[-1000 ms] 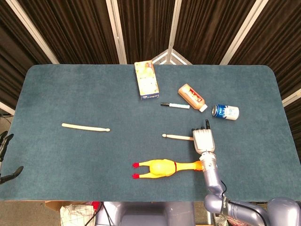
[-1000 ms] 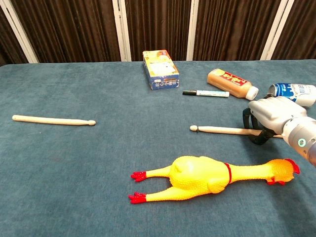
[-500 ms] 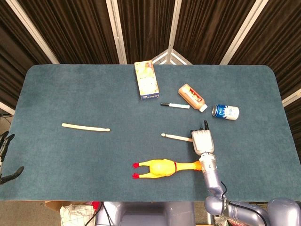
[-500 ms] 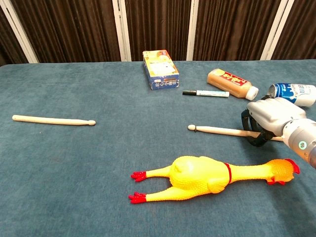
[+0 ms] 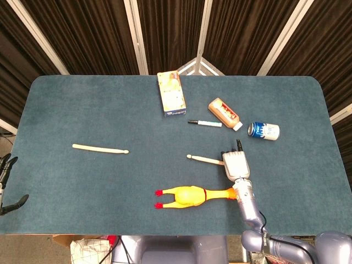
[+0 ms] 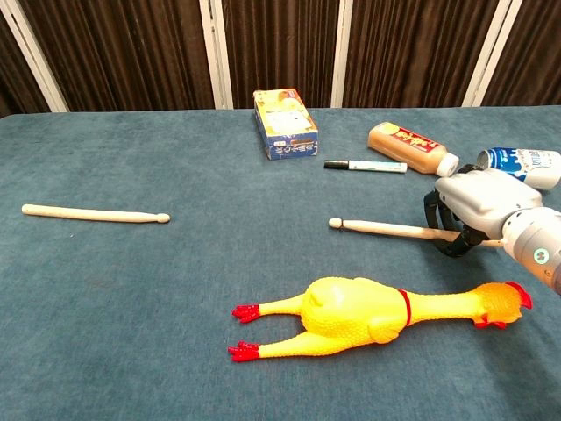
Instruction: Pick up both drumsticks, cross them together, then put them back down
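Two pale wooden drumsticks are in view. The left drumstick (image 5: 99, 148) (image 6: 92, 214) lies flat on the blue table, far from either hand. The right drumstick (image 5: 204, 159) (image 6: 386, 229) points its tip to the left, and my right hand (image 5: 235, 163) (image 6: 478, 206) grips its butt end with fingers curled round it. The hand hides that end. Whether the stick is clear of the cloth cannot be told. My left hand (image 5: 6, 184) shows only as dark spread fingers off the table's left edge, holding nothing.
A yellow rubber chicken (image 5: 192, 196) (image 6: 368, 316) lies just in front of the right drumstick. Behind it are a marker (image 6: 364, 165), a brown bottle (image 6: 410, 146) and a blue can (image 6: 519, 163). A carton (image 6: 285, 124) stands at the back centre.
My right hand has shifted a little to the left with the right drumstick, so its tip now lies further left. The left drumstick and left hand have not moved.
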